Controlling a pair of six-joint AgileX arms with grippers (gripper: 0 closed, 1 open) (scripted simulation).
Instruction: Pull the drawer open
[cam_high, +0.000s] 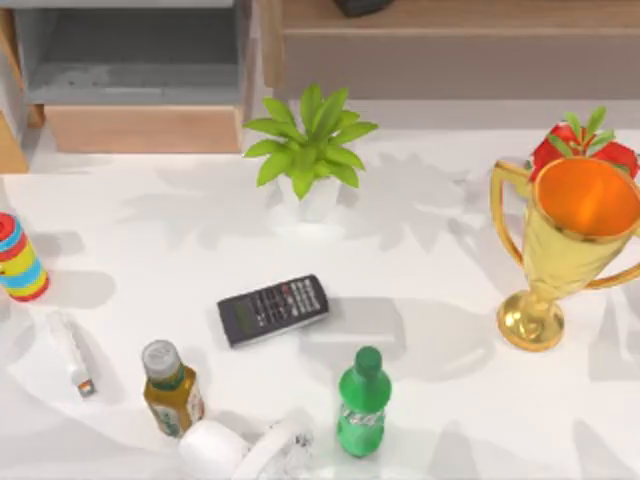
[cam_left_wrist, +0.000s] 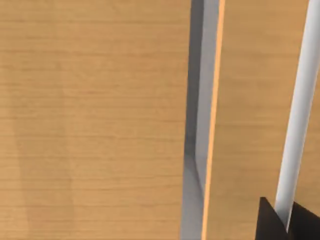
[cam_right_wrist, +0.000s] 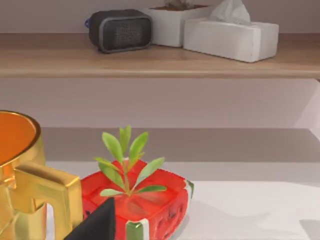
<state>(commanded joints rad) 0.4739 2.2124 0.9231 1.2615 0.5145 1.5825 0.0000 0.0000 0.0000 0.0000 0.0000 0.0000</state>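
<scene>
Top view looks down at a slant on the tabletop (cam_high: 420, 250); left wrist view presses close against light wood; right wrist view faces the gold trophy (cam_right_wrist: 20, 165) level, shared with the top view.

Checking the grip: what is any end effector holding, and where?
Left end effector grips the drawer by its white handle bar; right end effector idle.

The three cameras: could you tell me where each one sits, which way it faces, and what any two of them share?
Top view: above the table, looking down on the drawer, potted plant and gold trophy.
Left wrist view: on the left arm, close against light-wood panels; a dark fingertip shows.
Right wrist view: on the right arm, facing a shelf with a speaker; a dark fingertip shows.
Shared: top and right wrist views both show the trophy and the red planter.
</scene>
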